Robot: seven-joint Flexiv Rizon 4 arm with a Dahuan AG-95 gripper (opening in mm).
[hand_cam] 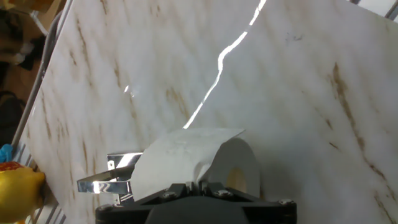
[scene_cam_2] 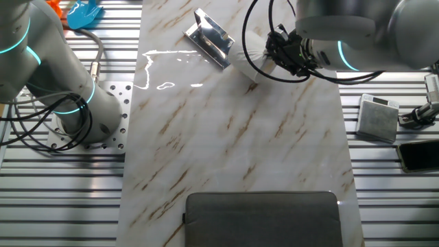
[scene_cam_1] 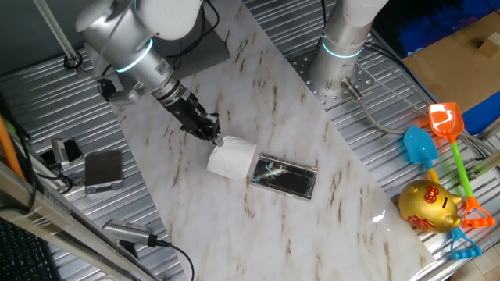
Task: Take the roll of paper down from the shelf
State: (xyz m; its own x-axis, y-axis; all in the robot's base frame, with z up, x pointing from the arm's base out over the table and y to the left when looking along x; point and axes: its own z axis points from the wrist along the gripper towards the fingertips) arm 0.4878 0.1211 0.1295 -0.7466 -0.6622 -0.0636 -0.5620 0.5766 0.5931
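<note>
The roll of paper is a white cylinder lying on its side just left of the shelf, off its dark glossy top. I cannot tell whether it rests on the marble or hangs just above it. My gripper reaches down from the upper left, shut on the roll's wall. In the other fixed view the roll sits between the shelf and the gripper. In the hand view the roll fills the bottom, pinched between the nearly closed fingers of the gripper, with the shelf at the lower left.
A small grey box with cables lies left of the marble. A second arm's base stands at the back. A golden piggy bank and plastic shovels lie at the right. A large grey plate lies at the marble's far end.
</note>
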